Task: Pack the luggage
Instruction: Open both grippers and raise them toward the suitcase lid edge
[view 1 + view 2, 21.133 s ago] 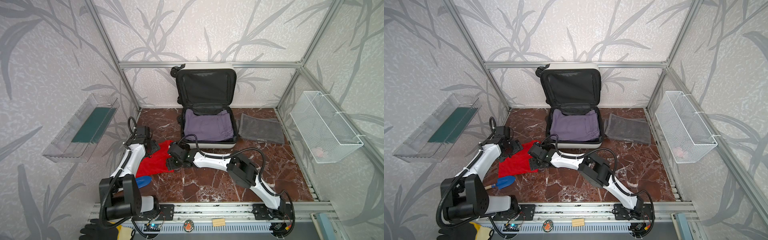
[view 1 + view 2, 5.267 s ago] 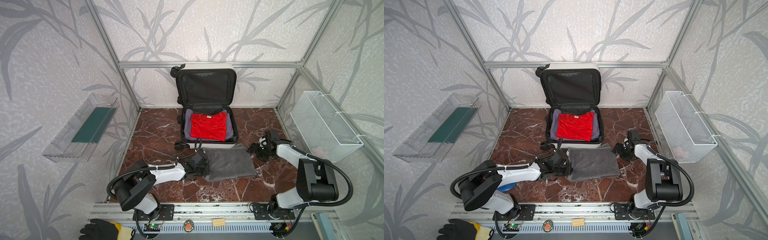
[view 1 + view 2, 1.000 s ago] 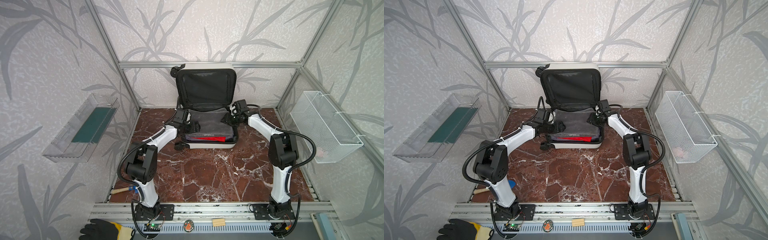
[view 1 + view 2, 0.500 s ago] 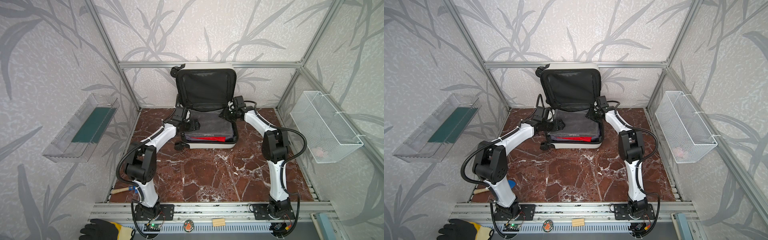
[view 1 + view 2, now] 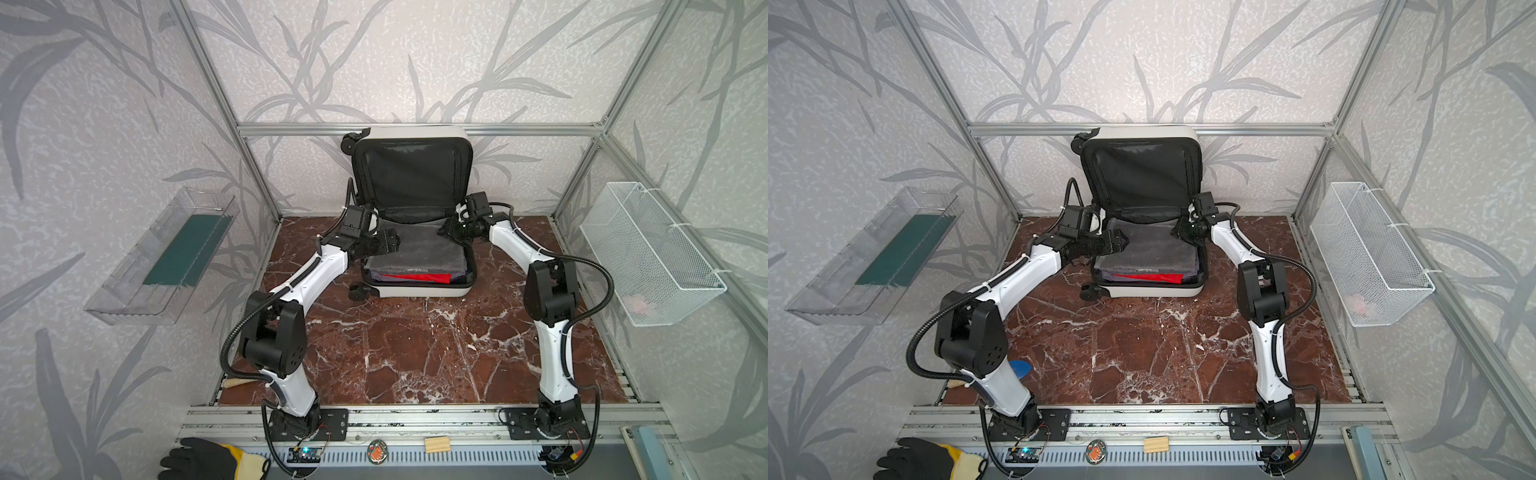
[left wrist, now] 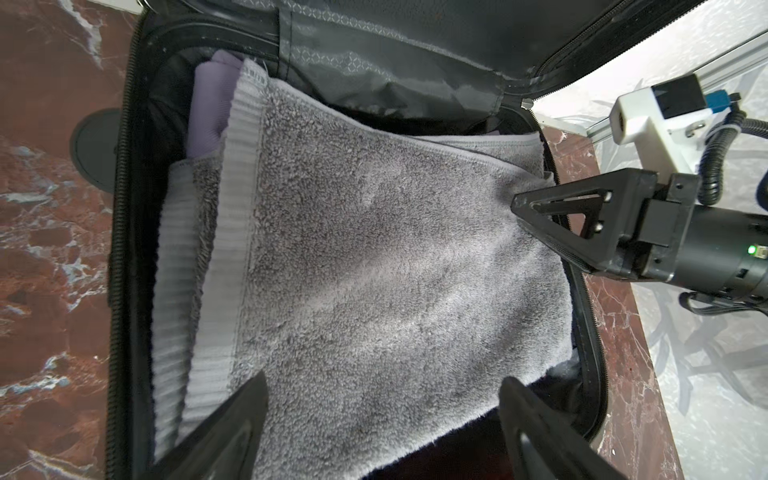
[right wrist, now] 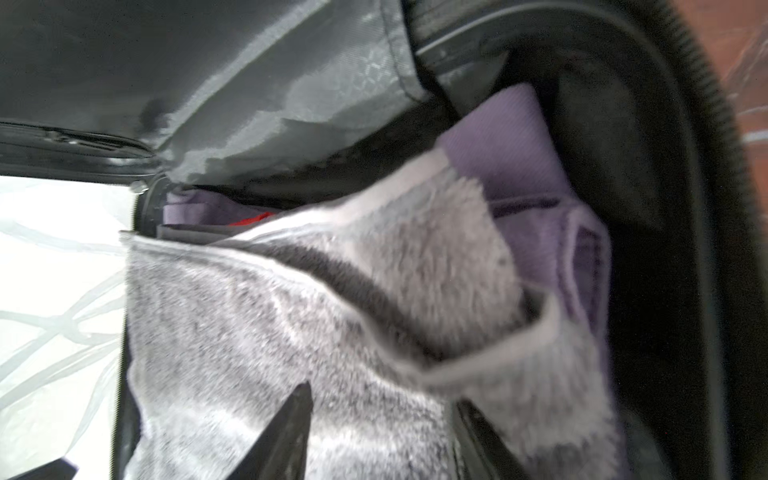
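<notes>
White luggage [image 5: 419, 292] shell with black lining, grey towel [image 5: 415, 253] with ribbed paler border, red cloth [image 5: 415, 277], lilac garment [image 6: 210, 112], red-brown marble desk [image 5: 415, 353] veined white, pale grey walls [image 5: 374, 62] with darker leaf pattern

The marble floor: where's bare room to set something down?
Widest bare patch: the marble floor in front of the luggage, between the left arm and right arm, to the front rail. A narrower strip runs between the luggage and the right arm. Crowded: inside the luggage, filled by the grey towel, left claw and right claw at its back corners.
</notes>
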`<state>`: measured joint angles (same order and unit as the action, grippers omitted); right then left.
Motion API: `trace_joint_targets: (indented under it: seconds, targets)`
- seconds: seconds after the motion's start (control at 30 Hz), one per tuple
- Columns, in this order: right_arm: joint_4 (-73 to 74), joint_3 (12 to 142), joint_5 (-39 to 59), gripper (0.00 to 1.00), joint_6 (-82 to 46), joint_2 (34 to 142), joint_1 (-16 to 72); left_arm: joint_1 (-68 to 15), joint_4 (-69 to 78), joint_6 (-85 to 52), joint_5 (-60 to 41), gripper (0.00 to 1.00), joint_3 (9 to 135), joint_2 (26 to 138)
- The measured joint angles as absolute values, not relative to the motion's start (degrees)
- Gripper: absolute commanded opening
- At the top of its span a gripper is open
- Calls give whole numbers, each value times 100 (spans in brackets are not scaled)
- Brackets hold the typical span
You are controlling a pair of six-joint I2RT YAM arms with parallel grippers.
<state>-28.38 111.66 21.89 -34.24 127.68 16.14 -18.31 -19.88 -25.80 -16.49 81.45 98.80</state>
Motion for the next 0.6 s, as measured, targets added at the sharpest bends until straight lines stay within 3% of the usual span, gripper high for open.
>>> trace_joint_targets:
  seconds: [0.17, 0.37, 0.6]
  targets:
    - [-2810, 10890, 2364, 69, -3426, 12132, 1616, -1806, -2018, -2600, -1573, 91, 8051, 9402]
    - [-2506, 10114, 2471, 77, -3389, 10884, 1623, -1492, -1968, -2571, -1472, 94, 8044, 8672]
    - [-2147, 8954, 2300, 86, -3253, 9771, 1614, -720, -1883, -2447, -1616, 89, 8862, 9056]
